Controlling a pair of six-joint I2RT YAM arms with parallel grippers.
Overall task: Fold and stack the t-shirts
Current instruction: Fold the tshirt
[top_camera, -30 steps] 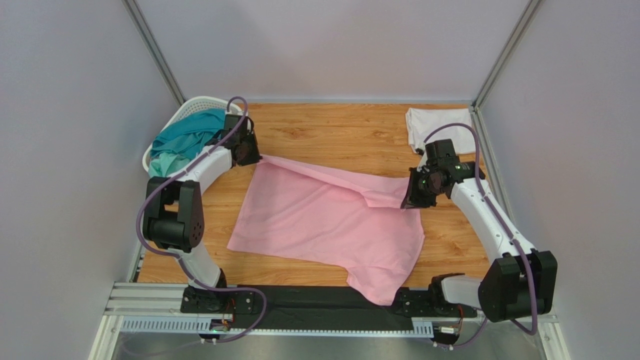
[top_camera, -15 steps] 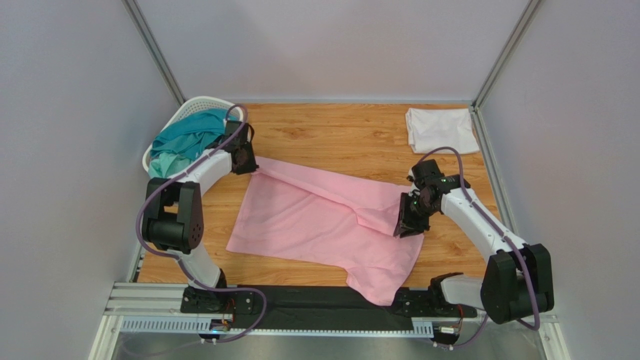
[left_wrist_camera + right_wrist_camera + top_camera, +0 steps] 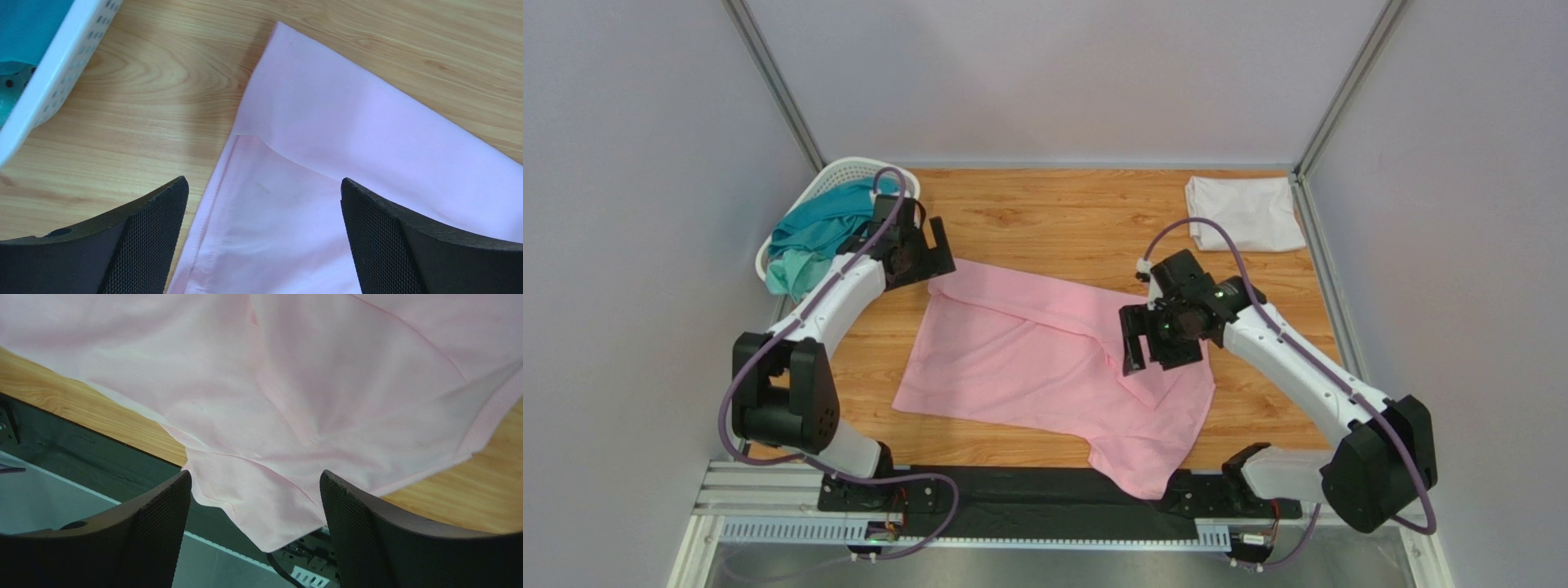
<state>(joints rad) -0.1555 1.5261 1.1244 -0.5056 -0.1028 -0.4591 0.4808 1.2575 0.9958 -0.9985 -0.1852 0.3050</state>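
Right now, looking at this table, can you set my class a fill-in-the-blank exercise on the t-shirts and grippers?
1. The teal t-shirt lies ____ the basket.
2. The white t-shirt sits folded at the table's far ____ corner.
3. The left gripper and right gripper stand ____ over the pink t-shirt.
Missing: in; right; open.

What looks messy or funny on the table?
The pink t-shirt sits crooked. Its top edge is folded over on a slant, and its near corner hangs off the table over the black rail.
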